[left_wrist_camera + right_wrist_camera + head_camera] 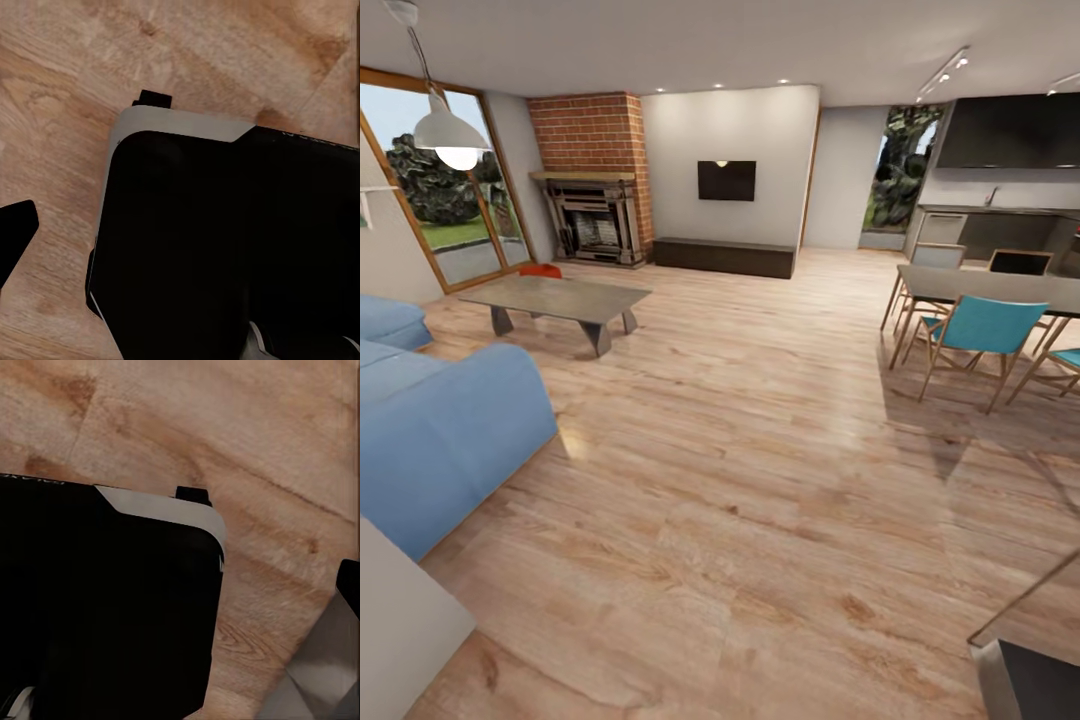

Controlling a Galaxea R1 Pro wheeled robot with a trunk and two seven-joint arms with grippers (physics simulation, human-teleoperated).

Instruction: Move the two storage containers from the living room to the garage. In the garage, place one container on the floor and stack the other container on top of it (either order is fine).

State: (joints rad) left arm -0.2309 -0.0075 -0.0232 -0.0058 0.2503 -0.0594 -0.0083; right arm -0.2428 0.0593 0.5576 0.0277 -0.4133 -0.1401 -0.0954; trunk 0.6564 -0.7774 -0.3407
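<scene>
I am in the living room, with its light wood-plank floor (pixel 760 480), red brick chimney and fireplace (pixel 592 200), and glass doors (pixel 450 200). A small red-orange shape (pixel 541 270) peeks out behind the far edge of the low coffee table (pixel 556 298); it looks like one storage container, mostly hidden. Both wrist views look down on the robot's black base (pixel 225 247) (pixel 105 600) over the planks. A dark tip (pixel 15 234) sits at the edge of the left wrist view and another (pixel 349 579) in the right wrist view. Neither tells me how the jaws stand.
A blue sofa (pixel 440 420) fills the near left. A dining table with teal chairs (pixel 985 325) stands at the right, the kitchen counter (pixel 1000 225) behind it. A grey surface edge (pixel 1025 675) is close at the lower left. A TV and low cabinet (pixel 725 255) line the far wall.
</scene>
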